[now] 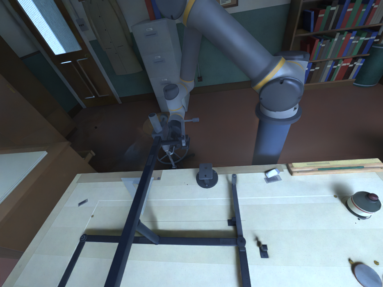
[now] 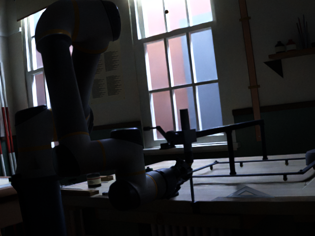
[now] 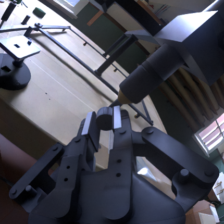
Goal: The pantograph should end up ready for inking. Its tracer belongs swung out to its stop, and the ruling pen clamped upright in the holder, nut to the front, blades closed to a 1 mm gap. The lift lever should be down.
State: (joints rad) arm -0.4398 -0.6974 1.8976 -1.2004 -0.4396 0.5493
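Observation:
The ruling pen's round knurled nut (image 3: 104,118) is gripped between the fingers of my gripper (image 3: 103,122), which is closed on it. The pen (image 2: 190,177) hangs upright below the holder (image 1: 160,131) at the end of the long pantograph arm (image 1: 136,204). The holder sits just off the rear edge of the drawing table. The pen's dark barrel (image 3: 148,78) with a tan tip points down above the nut. A lever (image 1: 191,120) with a small knob sticks out sideways from the holder. The blades are hidden from me.
An ink pot (image 1: 363,202) stands at the table's right side. A round weighted base with a square plate (image 1: 206,176) stands near the rear edge. The pantograph bars (image 1: 191,240) cross the paper. A set square (image 1: 134,187) lies under the arm. A tray (image 1: 335,167) lies at the rear right.

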